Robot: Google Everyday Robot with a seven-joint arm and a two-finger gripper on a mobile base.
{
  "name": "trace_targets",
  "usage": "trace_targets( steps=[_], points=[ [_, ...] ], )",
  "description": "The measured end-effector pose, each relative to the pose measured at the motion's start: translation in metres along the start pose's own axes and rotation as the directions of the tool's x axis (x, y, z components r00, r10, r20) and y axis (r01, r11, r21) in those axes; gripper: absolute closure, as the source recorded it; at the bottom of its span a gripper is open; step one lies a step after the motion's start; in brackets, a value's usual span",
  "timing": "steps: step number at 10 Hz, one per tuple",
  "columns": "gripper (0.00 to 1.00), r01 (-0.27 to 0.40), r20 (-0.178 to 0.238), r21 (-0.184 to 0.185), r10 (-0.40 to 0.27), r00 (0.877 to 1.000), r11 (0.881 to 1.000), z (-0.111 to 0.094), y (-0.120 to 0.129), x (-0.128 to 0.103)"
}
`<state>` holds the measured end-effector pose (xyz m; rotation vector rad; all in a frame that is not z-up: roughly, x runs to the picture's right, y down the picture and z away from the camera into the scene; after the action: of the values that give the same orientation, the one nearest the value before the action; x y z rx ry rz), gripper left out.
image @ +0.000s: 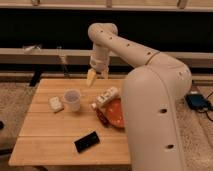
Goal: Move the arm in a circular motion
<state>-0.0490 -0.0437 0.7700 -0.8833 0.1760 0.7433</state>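
The thick cream-white arm (150,85) with small dark holes fills the right side and reaches up and over to the back of the wooden table (50,125). Its pale yellowish gripper (92,77) hangs pointing down above the table's far edge, a little behind and right of a clear plastic cup (72,99). It holds nothing that I can see.
On the table are a small white object (55,104) left of the cup, a red bowl (114,113) with a white packet (106,97) leaning on it, and a black phone-like slab (86,141) near the front. A dark bench and wall run behind. A blue object (198,101) lies on the floor at right.
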Motion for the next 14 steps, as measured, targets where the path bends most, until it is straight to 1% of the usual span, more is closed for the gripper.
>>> trace_targets(
  steps=[1,3,4,6,8,9,10,12,13,14],
  points=[
    [0.2,0.019,0.003,0.005,-0.019,1.0,1.0,-0.001,0.003,-0.006],
    [0.2,0.082,0.01,0.017,-0.083,0.997,0.996,-0.003,0.017,-0.026],
    [0.2,0.119,0.013,0.023,-0.119,0.993,0.993,-0.005,0.026,-0.036],
    [0.2,0.176,0.013,0.032,-0.176,0.984,0.984,-0.009,0.042,-0.048],
    [0.2,0.25,0.01,0.041,-0.251,0.968,0.967,-0.013,0.071,-0.063],
    [0.2,0.276,0.008,0.043,-0.277,0.961,0.96,-0.015,0.081,-0.067],
    [0.2,0.308,0.011,0.048,-0.309,0.951,0.95,-0.017,0.094,-0.071],
    [0.2,0.351,0.016,0.054,-0.353,0.936,0.935,-0.019,0.112,-0.074],
    [0.2,0.394,0.021,0.06,-0.395,0.918,0.917,-0.022,0.129,-0.077],
    [0.2,0.453,0.026,0.063,-0.455,0.89,0.89,-0.022,0.161,-0.077]
  ],
)
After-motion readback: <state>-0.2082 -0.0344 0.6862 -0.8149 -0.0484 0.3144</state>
